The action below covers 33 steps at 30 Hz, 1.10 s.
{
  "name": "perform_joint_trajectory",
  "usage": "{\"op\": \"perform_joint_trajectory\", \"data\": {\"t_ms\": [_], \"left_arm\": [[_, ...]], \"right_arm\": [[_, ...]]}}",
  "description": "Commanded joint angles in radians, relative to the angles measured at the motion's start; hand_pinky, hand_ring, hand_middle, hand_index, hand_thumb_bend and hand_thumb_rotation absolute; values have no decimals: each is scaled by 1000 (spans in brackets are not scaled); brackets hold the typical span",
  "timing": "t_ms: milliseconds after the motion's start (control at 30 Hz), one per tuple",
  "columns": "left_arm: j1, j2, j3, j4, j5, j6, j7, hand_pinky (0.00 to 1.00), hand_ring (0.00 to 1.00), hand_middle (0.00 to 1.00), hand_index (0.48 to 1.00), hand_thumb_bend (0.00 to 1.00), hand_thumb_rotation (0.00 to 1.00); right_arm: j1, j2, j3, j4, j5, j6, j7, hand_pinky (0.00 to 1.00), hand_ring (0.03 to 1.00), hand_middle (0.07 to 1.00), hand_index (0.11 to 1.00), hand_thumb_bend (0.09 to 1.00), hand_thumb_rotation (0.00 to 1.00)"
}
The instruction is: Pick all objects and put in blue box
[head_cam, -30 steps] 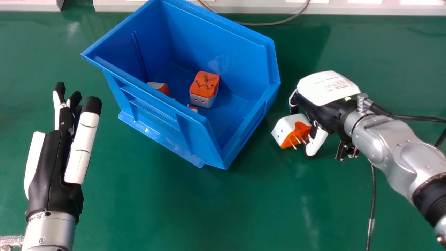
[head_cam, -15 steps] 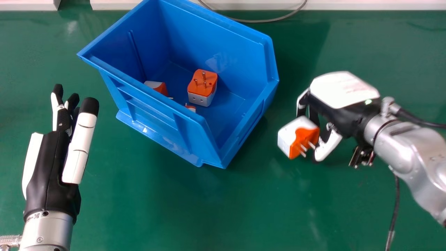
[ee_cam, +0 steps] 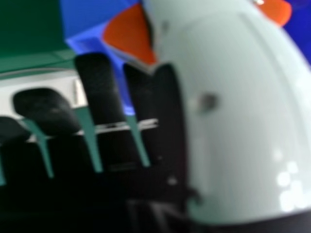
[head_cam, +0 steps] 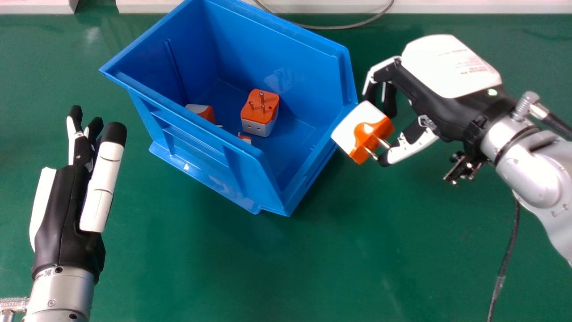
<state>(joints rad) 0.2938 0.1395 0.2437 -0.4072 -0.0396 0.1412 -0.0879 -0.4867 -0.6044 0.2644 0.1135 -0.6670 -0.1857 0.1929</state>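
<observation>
Inside the blue box (head_cam: 246, 175), which sits turned at an angle on the green table (head_cam: 313, 268), three orange-and-white plug adapters can be seen. One (head_cam: 260, 112) rests on the floor of the box near the middle, its orange face up with metal pins standing from it and its white part below. Another (head_cam: 205, 112) is to the left of it, partly hidden behind the box's near wall. Just a small piece of the third (head_cam: 244, 138) peeks over that same wall, so how it lies is impossible to tell.

Outside the box, next to its right side, a fourth adapter (head_cam: 363, 132) is gripped between the fingers and thumb of the right hand (head_cam: 429, 98). It is tilted, with its orange side and pins facing the thumb. Whether it touches the box's rim is unclear. Over the table on the left, apart from the box, the left hand (head_cam: 67, 214) is open and holds nothing, its fingers extended.
</observation>
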Motion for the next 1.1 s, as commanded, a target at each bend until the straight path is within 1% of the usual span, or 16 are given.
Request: {"op": "perform_joint_trajectory", "data": {"t_ms": [0, 133, 167, 200, 300, 400, 433, 533, 667, 700, 767, 833, 900, 933, 1033, 1067], "left_arm": [[-10, 11, 5, -3, 2, -21, 3, 955, 987, 1000, 981, 773, 936], [-14, 7, -2, -3, 8, -24, 8, 953, 986, 1000, 980, 773, 935], [-16, 6, -4, -1, 9, -26, 10, 952, 985, 1000, 979, 773, 935], [-19, 5, -6, 4, 10, -29, 12, 952, 985, 1000, 979, 773, 935], [-25, 3, -12, 16, 15, -39, 17, 950, 985, 1000, 978, 777, 934], [-27, 2, -17, 23, 21, -52, 20, 950, 985, 1000, 978, 779, 934], [-27, 2, -18, 28, 22, -58, 21, 950, 985, 1000, 978, 783, 934], [-26, 1, -22, 37, 25, -74, 24, 949, 984, 1000, 977, 789, 934], [-24, -2, -25, 40, 23, -84, 26, 950, 984, 1000, 976, 793, 934], [-24, -2, -27, 40, 24, -85, 26, 950, 984, 1000, 974, 797, 934], [-23, -1, -29, 38, 27, -88, 26, 950, 984, 1000, 973, 803, 934], [-20, 0, -30, 38, 28, -93, 26, 950, 984, 1000, 973, 806, 934], [-18, 2, -29, 39, 27, -96, 25, 950, 984, 1000, 973, 811, 934], [-17, 2, -29, 39, 27, -97, 24, 951, 984, 1000, 973, 812, 934], [-18, 4, -27, 40, 24, -96, 22, 951, 984, 1000, 973, 812, 934], [-17, 4, -26, 38, 23, -94, 22, 951, 984, 1000, 973, 813, 934]], "right_arm": [[-74, 43, -23, -29, 32, 22, 4, 46, 88, 442, 482, 514, 0], [-139, 111, 6, 5, 10, 49, 5, 40, 82, 451, 480, 514, 0], [-161, 131, 18, 19, 1, 54, 2, 66, 108, 454, 480, 514, 0], [-189, 156, 33, 36, -12, 66, 1, 66, 108, 454, 480, 514, 0], [-263, 234, 71, 94, -40, 98, -13, 111, 160, 464, 473, 513, 0], [-326, 307, 94, 182, -44, 102, -52, 109, 157, 462, 475, 513, 1], [-345, 328, 102, 214, -46, 100, -66, 84, 132, 460, 476, 512, 1], [-401, 379, 130, 320, -67, 101, -114, 57, 102, 463, 476, 511, 1], [-460, 411, 172, 431, -112, 131, -148, 68, 113, 467, 472, 511, 1], [-474, 417, 182, 457, -123, 139, -158, 111, 161, 476, 454, 511, 1], [-495, 431, 199, 505, -139, 149, -180, 154, 208, 479, 448, 510, 1], [-514, 442, 211, 551, -146, 153, -201, 179, 235, 477, 455, 511, 1], [-524, 452, 212, 589, -142, 149, -231, 253, 319, 457, 463, 496, 73], [-526, 455, 210, 600, -139, 145, -244, 247, 307, 419, 465, 491, 100], [-522, 455, 205, 618, -135, 137, -290, 247, 307, 419, 465, 491, 100], [-519, 455, 209, 617, -141, 146, -300, 232, 286, 391, 466, 489, 110]]}}
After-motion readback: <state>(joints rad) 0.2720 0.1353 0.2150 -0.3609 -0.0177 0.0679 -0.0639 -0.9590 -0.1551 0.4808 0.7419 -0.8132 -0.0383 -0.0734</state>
